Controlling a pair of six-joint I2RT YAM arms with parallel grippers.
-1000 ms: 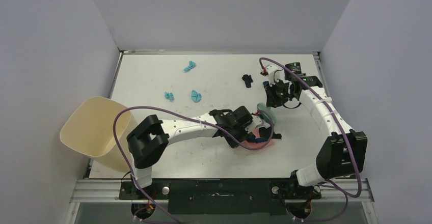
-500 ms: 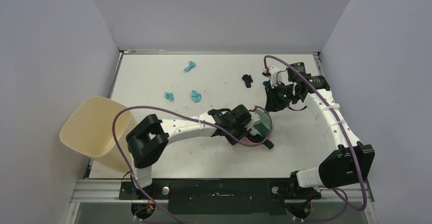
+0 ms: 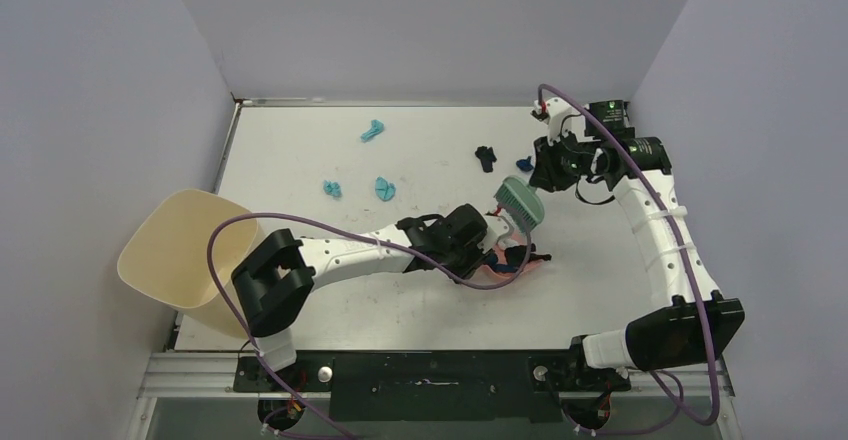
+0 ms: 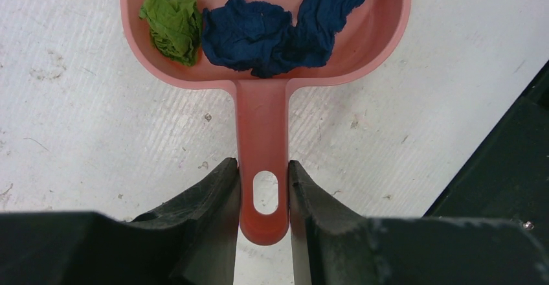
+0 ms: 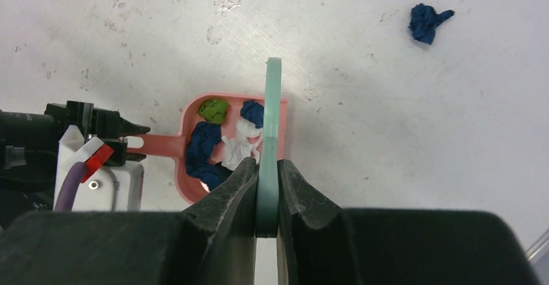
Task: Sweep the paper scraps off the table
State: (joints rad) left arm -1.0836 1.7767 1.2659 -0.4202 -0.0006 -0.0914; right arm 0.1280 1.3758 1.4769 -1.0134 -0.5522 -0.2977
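My left gripper point(image 4: 263, 191) is shut on the handle of the pink dustpan point(image 4: 262, 123), which is held with its handle raised off the table point(image 3: 300, 150). In the pan sit paper scraps: a green wad point(image 4: 171, 22), dark blue wads point(image 4: 272, 29) and a white one point(image 5: 243, 144). My right gripper point(image 5: 267, 168) is shut on the teal brush point(image 5: 273, 103), held above the pan's far side point(image 3: 520, 201). Loose scraps remain on the table: three teal ones point(image 3: 373, 130) point(image 3: 332, 189) point(image 3: 384, 189), a black one point(image 3: 486, 157) and a dark blue one point(image 5: 427, 21).
A beige bin point(image 3: 185, 250) hangs tilted off the table's left edge. Grey walls close in the back and both sides. The left arm point(image 3: 340, 252) stretches across the near middle of the table.
The right arm has lifted the brush off the dustpan's mouth and drawn it up. The left gripper and dustpan have shifted only slightly.
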